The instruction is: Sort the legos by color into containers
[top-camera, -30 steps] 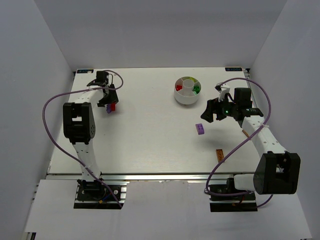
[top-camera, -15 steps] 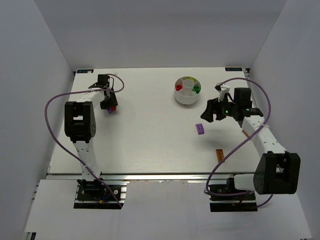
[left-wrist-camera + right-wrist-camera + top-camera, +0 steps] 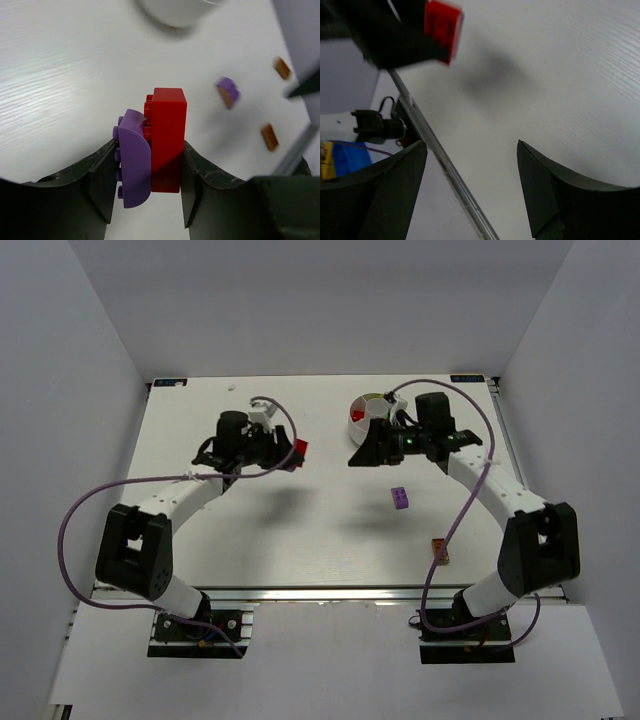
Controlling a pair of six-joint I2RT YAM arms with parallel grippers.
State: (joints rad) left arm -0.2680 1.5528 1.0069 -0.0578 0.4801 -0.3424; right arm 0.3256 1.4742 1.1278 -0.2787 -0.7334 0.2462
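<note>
Left wrist: left claw [image 3: 149, 155] pinches two legos [image 3: 167, 130]; three lie loose.

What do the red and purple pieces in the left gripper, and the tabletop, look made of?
The red brick: moulded plastic, smooth, slightly glossy, crisp studs. The purple curved piece: likely the same plastic. The tabletop: matte white with fine grain lines, probably laminate.

Enclosure, as I view it from overhead. A white table [image 3: 300, 540] with faint wood grain spreads beneath the left gripper [image 3: 292, 452] and right gripper [image 3: 362, 452]. Beyond them stands a plain white back wall [image 3: 320, 300]. Outboard of each rises a white side wall [image 3: 70, 440]. On the near side, an aluminium rail [image 3: 320, 592] edges the table. Light is even, and soft shadows fall just to the near side of both grippers.
</note>
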